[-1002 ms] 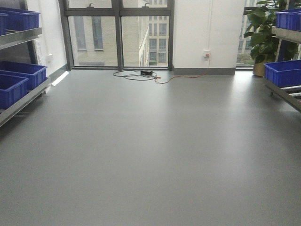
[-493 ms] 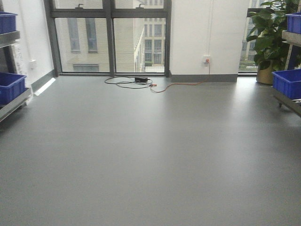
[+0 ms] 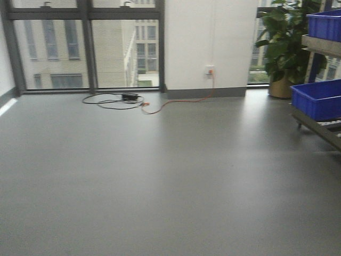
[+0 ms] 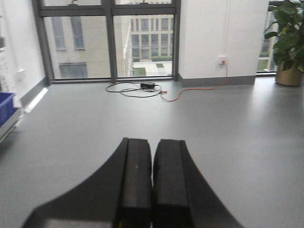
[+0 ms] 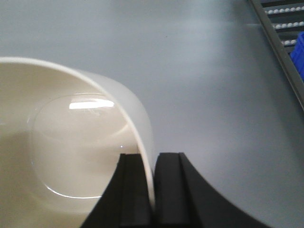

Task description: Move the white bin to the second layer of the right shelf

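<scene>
The white bin (image 5: 66,142) fills the left of the right wrist view, glossy and empty, held above the grey floor. My right gripper (image 5: 153,161) is shut on its rim, one finger inside the wall and one outside. The right shelf appears at the right edge of the front view (image 3: 325,128) and in the top right corner of the right wrist view, where a level with white roller lanes (image 5: 280,19) shows. My left gripper (image 4: 153,147) is shut with nothing in it, pointing across the floor toward the windows. Neither gripper nor the bin shows in the front view.
Blue crates (image 3: 319,98) sit on the right shelf, with another one above (image 3: 325,24). A potted plant (image 3: 285,48) stands beside it. A cable and power brick (image 3: 128,98) lie on the floor by the windows. A blue crate (image 4: 7,102) shows at the far left of the left wrist view.
The front view has swung to the right: the left rack with its blue crates has left the frame, and the right shelf and the plant have come further into it.
</scene>
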Available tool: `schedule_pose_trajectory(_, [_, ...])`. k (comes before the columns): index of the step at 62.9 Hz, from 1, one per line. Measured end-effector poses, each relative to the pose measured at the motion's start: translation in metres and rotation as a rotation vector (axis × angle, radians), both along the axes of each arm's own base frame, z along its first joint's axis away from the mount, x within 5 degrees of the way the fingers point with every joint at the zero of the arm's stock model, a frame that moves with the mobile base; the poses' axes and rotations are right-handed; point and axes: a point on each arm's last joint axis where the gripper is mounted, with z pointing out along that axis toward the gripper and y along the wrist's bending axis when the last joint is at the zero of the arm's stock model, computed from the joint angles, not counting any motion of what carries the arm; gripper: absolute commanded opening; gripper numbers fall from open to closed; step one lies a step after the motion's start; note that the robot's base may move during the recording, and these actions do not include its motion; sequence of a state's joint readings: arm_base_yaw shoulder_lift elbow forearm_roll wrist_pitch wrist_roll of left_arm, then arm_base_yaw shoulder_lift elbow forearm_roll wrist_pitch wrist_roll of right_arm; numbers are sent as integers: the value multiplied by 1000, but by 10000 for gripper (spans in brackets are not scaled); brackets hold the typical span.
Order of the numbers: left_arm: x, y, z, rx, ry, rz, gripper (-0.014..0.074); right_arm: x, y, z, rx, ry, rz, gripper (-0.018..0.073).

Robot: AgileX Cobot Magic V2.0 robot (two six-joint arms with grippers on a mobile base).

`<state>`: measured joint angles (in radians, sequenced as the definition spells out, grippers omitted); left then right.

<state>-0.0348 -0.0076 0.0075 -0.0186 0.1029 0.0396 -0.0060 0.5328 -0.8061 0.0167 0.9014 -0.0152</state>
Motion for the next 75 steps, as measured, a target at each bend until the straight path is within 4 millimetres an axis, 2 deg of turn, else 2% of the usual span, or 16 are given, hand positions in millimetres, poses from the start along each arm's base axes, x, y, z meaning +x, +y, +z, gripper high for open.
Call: schedule_pose_trajectory(75, [0,0,0,0,0,0,85,0,0,0,4,0,1,55])
